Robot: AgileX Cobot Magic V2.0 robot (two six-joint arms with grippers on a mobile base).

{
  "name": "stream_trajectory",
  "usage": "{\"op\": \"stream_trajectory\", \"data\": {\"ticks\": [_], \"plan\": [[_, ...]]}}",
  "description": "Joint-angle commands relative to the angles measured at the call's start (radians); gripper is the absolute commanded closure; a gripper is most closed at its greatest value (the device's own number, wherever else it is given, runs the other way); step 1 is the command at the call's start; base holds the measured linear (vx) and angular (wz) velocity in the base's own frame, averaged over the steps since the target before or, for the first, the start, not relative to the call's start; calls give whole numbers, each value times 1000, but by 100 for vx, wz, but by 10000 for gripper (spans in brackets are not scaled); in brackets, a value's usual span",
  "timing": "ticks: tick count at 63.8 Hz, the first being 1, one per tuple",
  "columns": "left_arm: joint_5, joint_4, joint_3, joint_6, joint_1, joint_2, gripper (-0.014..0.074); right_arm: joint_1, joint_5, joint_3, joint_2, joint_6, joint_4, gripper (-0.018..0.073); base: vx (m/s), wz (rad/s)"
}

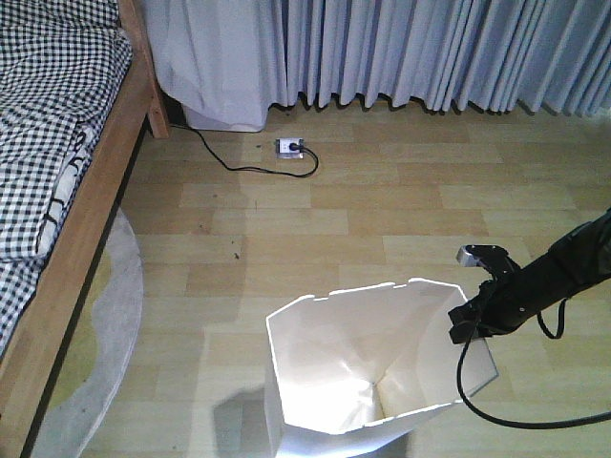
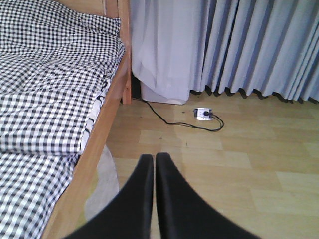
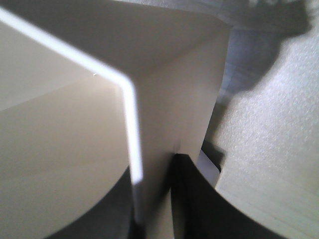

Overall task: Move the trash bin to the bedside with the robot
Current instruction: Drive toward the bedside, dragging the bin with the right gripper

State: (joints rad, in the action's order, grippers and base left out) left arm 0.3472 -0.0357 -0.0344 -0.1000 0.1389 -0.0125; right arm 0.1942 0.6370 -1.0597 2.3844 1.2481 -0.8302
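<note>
The white trash bin (image 1: 368, 367) with its faceted rim is held above the wood floor at the bottom middle of the front view. My right gripper (image 1: 465, 320) is shut on the bin's right rim; in the right wrist view the bin wall (image 3: 149, 124) runs between the two black fingers (image 3: 199, 199), one inside and one outside. The bed's light wooden frame (image 1: 91, 210) with checked bedding (image 1: 48, 105) lies along the left, about a bin's width from the bin. My left gripper (image 2: 154, 164) is shut and empty, seen only in its wrist view, pointing over the floor beside the bed frame (image 2: 102, 129).
A round grey rug (image 1: 115, 315) lies by the bed. A white socket block (image 1: 289, 147) with a black cord lies on the floor near the grey curtains (image 1: 430, 48). A white box stands under the curtain (image 1: 224, 116).
</note>
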Motion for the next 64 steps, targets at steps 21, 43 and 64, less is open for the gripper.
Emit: {"op": "stream_trajectory", "data": {"ticks": [21,43,64], "plan": [[-66,2,-3,-4,-3,-14,603,4,174,-10,-73,7,-62,562,25,-3],[-66,2,-3,-4,-3,-14,603,4,174,-10,-73,7,-62,562,23,-4],[-66,2,-3,-4,-3,-14,603,4,174,-10,-73,7,-62,562,24,3]]}}
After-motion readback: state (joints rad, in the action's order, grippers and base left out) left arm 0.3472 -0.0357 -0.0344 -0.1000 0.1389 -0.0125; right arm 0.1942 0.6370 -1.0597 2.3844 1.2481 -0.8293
